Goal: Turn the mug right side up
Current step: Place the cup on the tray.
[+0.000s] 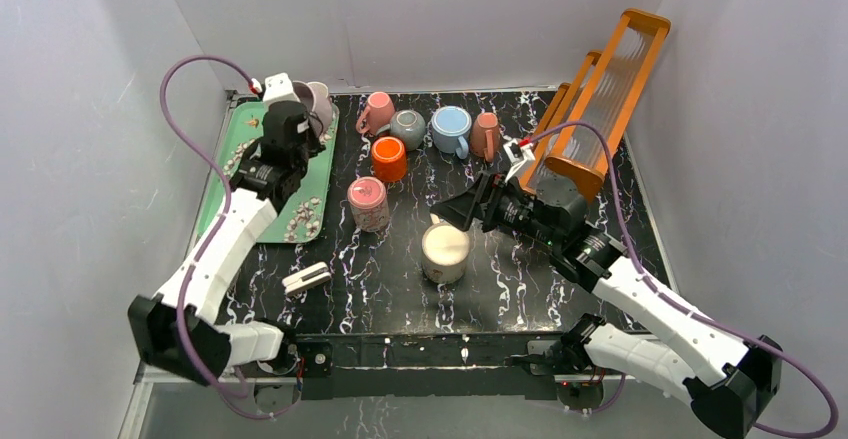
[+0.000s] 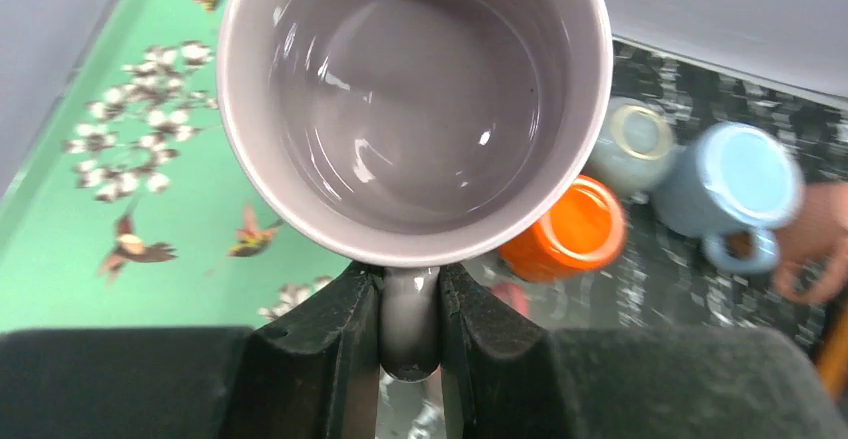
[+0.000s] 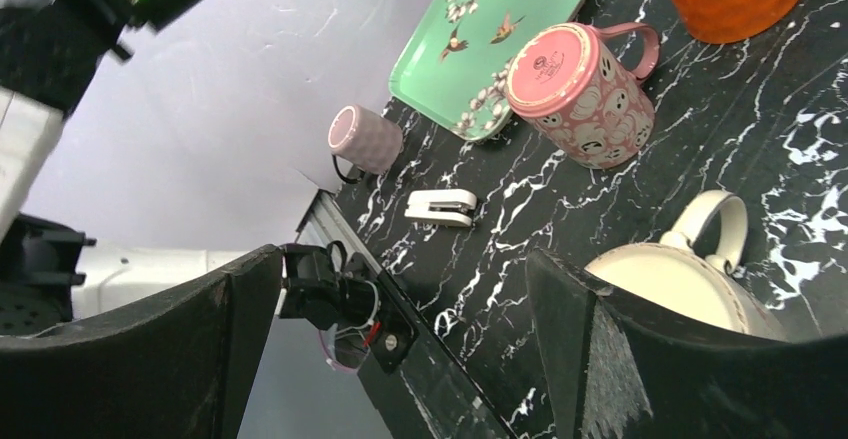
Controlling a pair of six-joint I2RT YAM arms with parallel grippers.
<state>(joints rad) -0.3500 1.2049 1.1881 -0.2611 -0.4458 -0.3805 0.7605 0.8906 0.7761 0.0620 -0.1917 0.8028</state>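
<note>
Mug point(image 2: 415, 109), lilac, hangs mouth toward our wrist above the green tray point(image 2: 60, 259), its handle pinched in our left gripper point(image 2: 410, 304). On so thin a hold it could swivel or slip. Our right gripper point(image 1: 458, 209) gapes beside the cream mug point(image 1: 445, 251).

— Any writing you can make out anywhere?
— None I can read. The pink mug point(image 3: 585, 99) has a dark printed mark on its upturned base, but it is too small and blurred.
— Anything else lettered?
— Nothing legible.
</note>
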